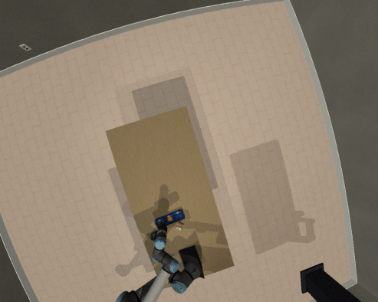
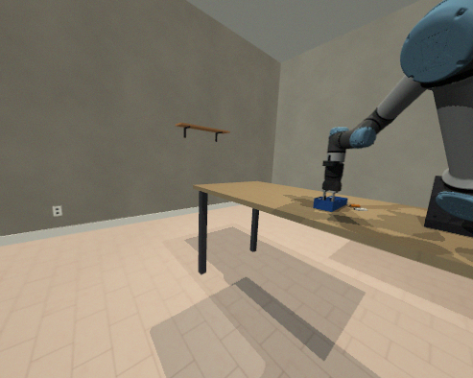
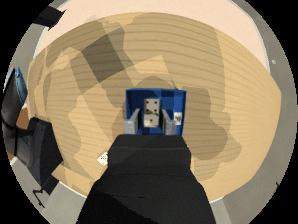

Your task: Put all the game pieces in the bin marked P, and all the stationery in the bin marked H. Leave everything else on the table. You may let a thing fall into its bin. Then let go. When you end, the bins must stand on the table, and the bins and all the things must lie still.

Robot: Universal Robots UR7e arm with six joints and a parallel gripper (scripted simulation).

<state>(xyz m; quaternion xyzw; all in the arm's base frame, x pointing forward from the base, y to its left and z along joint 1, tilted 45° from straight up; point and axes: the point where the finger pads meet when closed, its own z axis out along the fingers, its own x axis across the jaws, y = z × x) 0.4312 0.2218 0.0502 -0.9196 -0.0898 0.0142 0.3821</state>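
Note:
A long blue bin block (image 1: 169,215) stands on the wooden table; it also shows in the exterior view (image 2: 330,203). I cannot read its letters. In the wrist view I look straight down into one blue compartment (image 3: 156,110). One white domino lies in it, reaching from between my fingertips farther in. My gripper (image 3: 150,114) (image 1: 162,225) is open, with its fingers dipped into this compartment at the block's left end. It also shows above the bin in the exterior view (image 2: 331,194). An orange thing (image 1: 169,218) lies in the middle of the block.
A small white thing (image 1: 179,228) and a small orange thing (image 1: 182,223) lie on the table just beside the bins, also seen in the exterior view (image 2: 357,207). My black base (image 1: 191,260) stands at the near table edge.

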